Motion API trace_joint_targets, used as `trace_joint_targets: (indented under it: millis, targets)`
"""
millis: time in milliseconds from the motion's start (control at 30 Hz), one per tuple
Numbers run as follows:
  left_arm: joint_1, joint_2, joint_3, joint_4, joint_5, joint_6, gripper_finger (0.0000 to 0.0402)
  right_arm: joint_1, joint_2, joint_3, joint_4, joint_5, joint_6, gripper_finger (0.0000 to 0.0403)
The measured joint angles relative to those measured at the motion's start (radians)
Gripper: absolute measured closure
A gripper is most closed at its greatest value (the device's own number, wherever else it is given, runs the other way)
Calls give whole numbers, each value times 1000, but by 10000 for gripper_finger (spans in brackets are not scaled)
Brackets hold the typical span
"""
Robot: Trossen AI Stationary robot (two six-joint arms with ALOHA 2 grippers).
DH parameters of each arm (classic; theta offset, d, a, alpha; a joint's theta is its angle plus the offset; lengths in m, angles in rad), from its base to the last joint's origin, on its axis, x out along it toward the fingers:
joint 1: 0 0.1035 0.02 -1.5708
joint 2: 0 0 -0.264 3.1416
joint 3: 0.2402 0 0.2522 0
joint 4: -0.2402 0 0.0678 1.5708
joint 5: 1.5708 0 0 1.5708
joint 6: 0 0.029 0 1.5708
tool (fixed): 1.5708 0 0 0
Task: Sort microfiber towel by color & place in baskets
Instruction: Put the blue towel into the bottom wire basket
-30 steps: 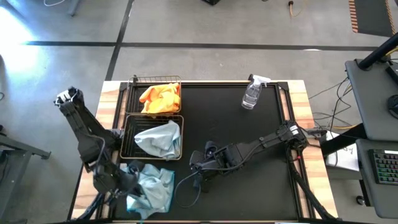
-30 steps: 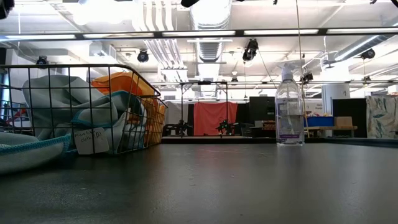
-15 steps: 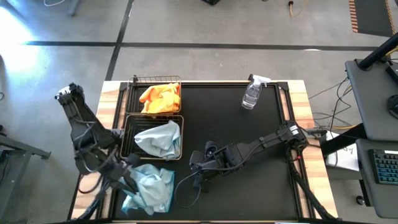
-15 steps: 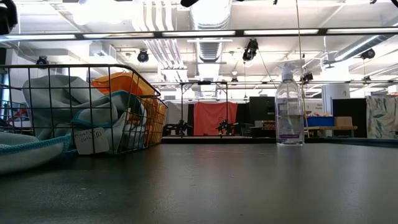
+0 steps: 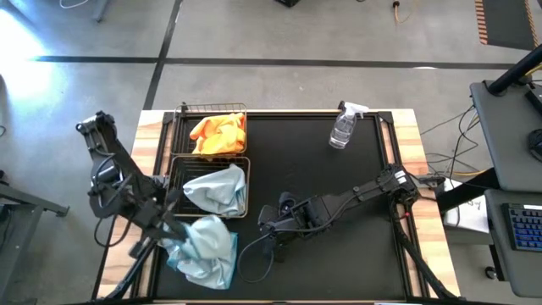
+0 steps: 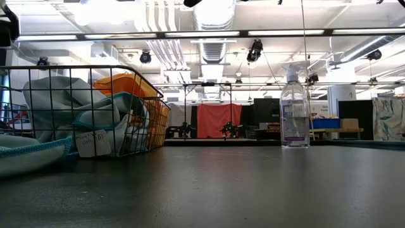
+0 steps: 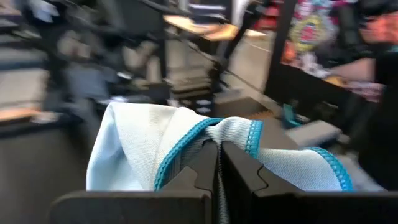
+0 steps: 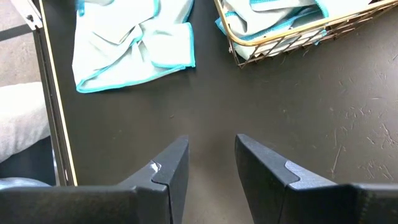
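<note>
Two wire baskets stand at the table's left: the far basket (image 5: 187, 114) holds orange towels (image 5: 218, 132), and the near basket (image 5: 175, 199) holds a pale blue towel (image 5: 217, 188). Another pale blue towel (image 5: 206, 251) with a teal hem lies near the front left corner, and my left gripper (image 5: 176, 230) is shut on it. In the low view this towel (image 6: 25, 155) rests on the table beside the near basket (image 6: 82, 107). My right gripper (image 5: 273, 239) hovers open over the bare tabletop at mid-table, with nothing between its fingers (image 8: 174, 168). My left gripper pinches a bunched fold of the pale blue towel at its teal-hemmed edge (image 7: 214, 138) between its two fingers (image 7: 200, 169). The fingers come nearly level from the table's left side. The held part is raised, while the rest droops to the table and lies there slack.
A clear spray bottle (image 5: 343, 129) stands upright at the far right of the black mat. Wooden rails (image 5: 405, 135) edge the table on the left and right. Bare mat lies between the baskets and the bottle.
My left gripper, still shut on the towel, has risen and drawn toward the baskets, tipping up from pointing downward to nearly level. The towel's held end has come up with it and bunched narrower; its low part stays on the table.
</note>
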Motion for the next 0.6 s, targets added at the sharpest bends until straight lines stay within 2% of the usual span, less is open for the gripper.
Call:
trace_joint_targets:
  millis: [600]
  targets:
    - [0,-171,0,-3,-836,325,401,0,0,0,0,0,0,280]
